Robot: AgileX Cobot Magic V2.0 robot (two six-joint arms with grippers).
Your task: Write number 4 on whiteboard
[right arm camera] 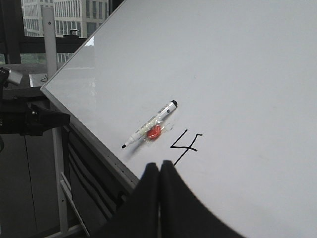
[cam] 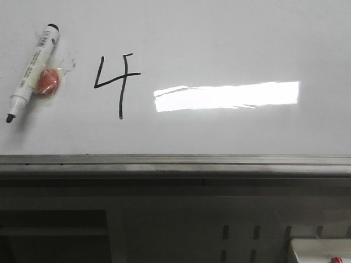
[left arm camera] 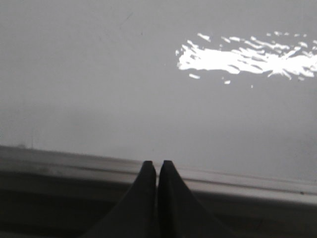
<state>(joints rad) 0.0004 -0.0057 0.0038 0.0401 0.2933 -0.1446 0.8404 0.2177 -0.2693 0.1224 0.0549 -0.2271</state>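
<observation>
The left gripper (left arm camera: 157, 163) shows in its wrist view with its two dark fingers pressed together, tips meeting, holding nothing; it sits over the metal rail at the edge of the board. The right gripper (right arm camera: 159, 164) is likewise closed tight and empty, its tips lying over the lower part of the drawn figure in its own wrist view. Neither gripper appears in the front view.

The whiteboard (cam: 230, 44) fills most of the front view, a glossy white surface with a bright rectangular light reflection (cam: 227, 96) right of centre. A grey metal rail (cam: 175, 164) runs along its near edge.

The number 4 (cam: 117, 81) is drawn in thin black line on the left half of the board, open at the top, with a long stem reaching down toward the rail. It lies between the reflection and the marker, close to both but touching neither.

The marker (cam: 33, 71) lies flat on the board to the left of the 4, tilted, uncapped, with its black tip toward the rail and its black end away. A small red object (cam: 47, 81) in clear wrapping lies touching the marker's side, between it and the 4.
</observation>
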